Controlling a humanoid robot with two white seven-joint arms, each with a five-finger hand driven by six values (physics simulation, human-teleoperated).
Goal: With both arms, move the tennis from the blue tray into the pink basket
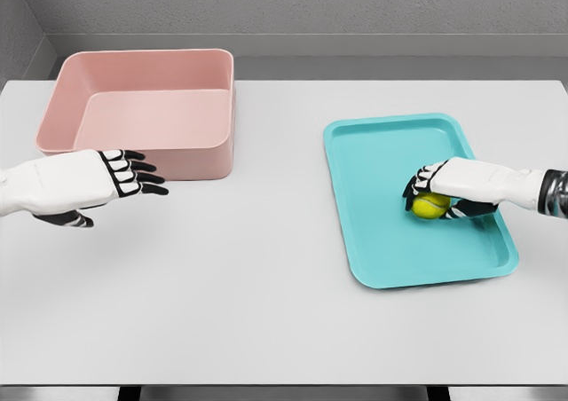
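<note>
While the white table (266,286) carries the pink basket (146,108) far left and the blue tray (413,197) right, I'm at the pickup step. My right hand (444,188) curls its fingers (417,186) around the tennis ball (430,206), which sits on the tray floor. My left hand (98,181) hovers beside the basket, fingers spread, holding nothing. Next move: lift, hand over leftward. Ball: small, yellow-green, half covered.
</note>
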